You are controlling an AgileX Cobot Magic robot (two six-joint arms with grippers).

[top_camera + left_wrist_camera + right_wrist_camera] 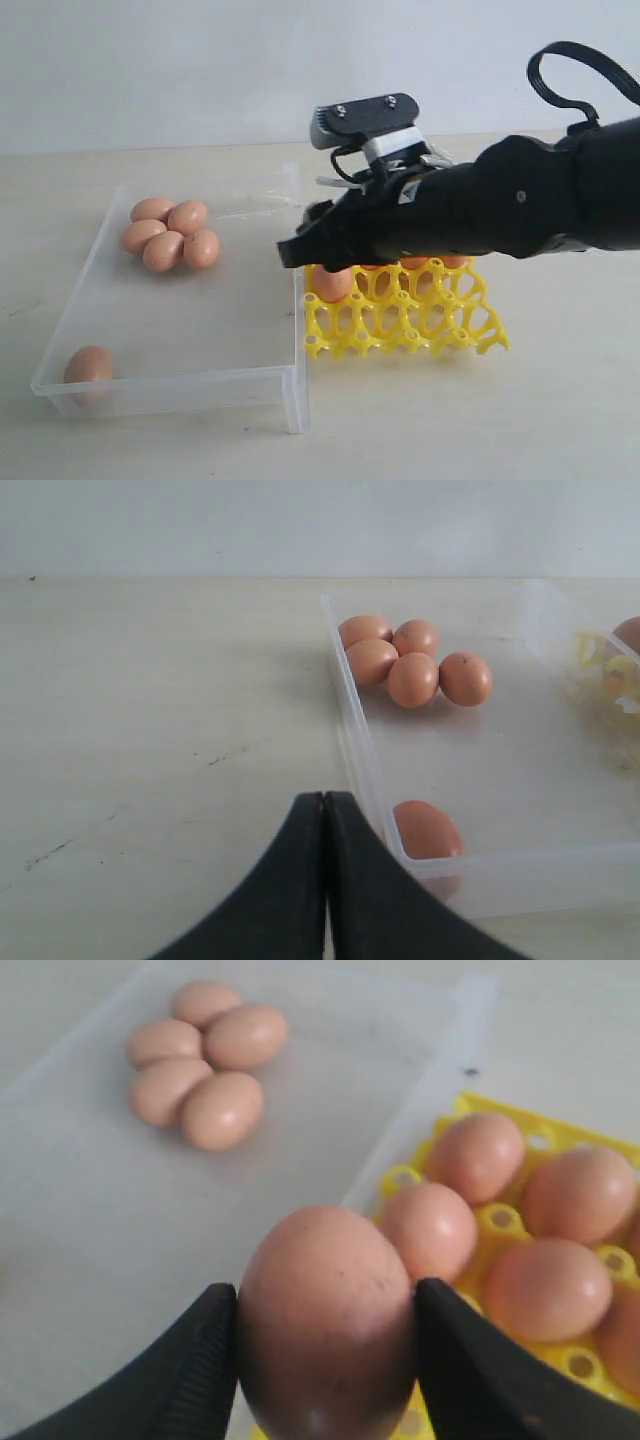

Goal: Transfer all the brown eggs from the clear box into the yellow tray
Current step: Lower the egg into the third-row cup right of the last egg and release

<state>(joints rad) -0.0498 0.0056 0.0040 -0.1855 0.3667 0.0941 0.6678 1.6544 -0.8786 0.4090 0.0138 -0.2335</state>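
Observation:
My right gripper (326, 1300) is shut on a brown egg (325, 1350), one finger on each side. In the exterior view that egg (333, 283) is hidden behind the gripper, by the far left part of the yellow tray (420, 322), right beside the clear box (170, 385). Several eggs (545, 1250) sit in the tray's cups. In the box, several eggs (165, 240) cluster at the far left and one egg (88, 368) lies in the near left corner. My left gripper (326, 802) is shut on nothing, outside the box by that lone egg (428, 830); the exterior view does not show it.
The box's upright wall (298, 330) stands between the box floor and the tray (500, 1222). The right arm (520, 205) reaches across above the tray and hides its far cups. A pale tabletop (150, 730) surrounds everything.

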